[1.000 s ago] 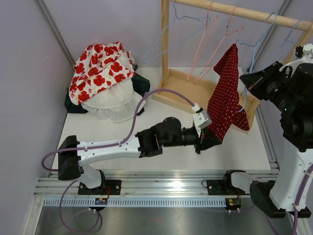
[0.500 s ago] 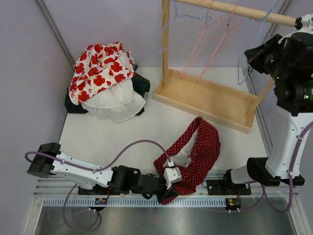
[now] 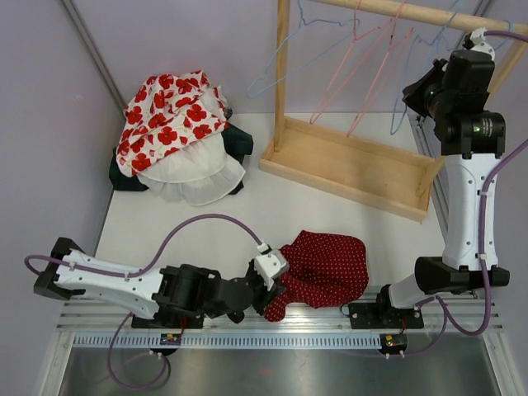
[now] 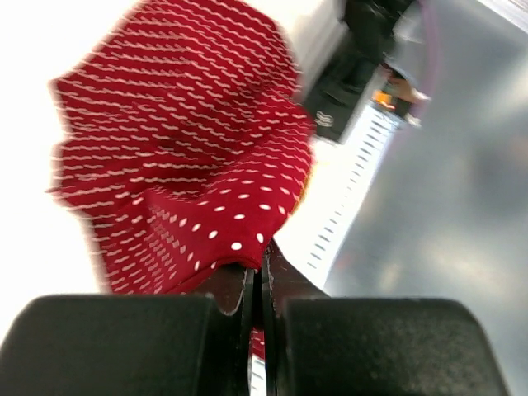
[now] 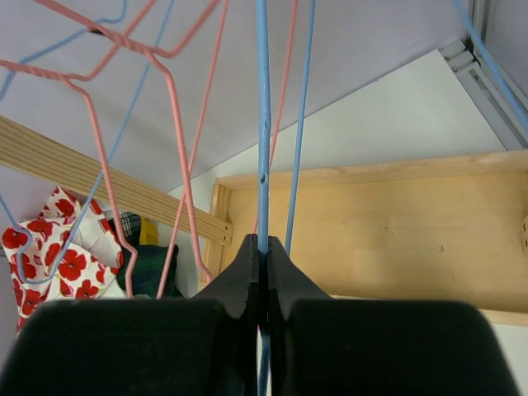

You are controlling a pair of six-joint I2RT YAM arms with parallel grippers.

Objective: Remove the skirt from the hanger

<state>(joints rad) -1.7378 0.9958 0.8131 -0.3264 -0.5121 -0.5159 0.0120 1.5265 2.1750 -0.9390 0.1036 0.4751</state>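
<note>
The red skirt with white dots point(image 3: 326, 268) lies crumpled on the white table near the front edge, off the hanger. My left gripper point(image 3: 275, 290) is shut on the skirt's near hem, seen close in the left wrist view point(image 4: 257, 266) with the skirt point(image 4: 181, 157) spread beyond it. My right gripper point(image 3: 422, 92) is high at the back right, shut on the wire of a blue hanger point(image 5: 262, 124) that hangs from the wooden rack's rail point(image 3: 412, 14). In the right wrist view the jaws point(image 5: 264, 247) pinch that blue wire.
The wooden rack point(image 3: 351, 165) stands at the back right with pink hangers point(image 3: 355, 70) and another blue hanger point(image 3: 276, 66) on its rail. A pile of red-flowered and white clothes point(image 3: 177, 132) lies at the back left. The metal rail point(image 3: 264, 318) runs along the front edge.
The skirt came off the hanger and was pulled down to the table's front edge by my left gripper. My right arm moved slightly down and toward the rail with the blue hanger.
</note>
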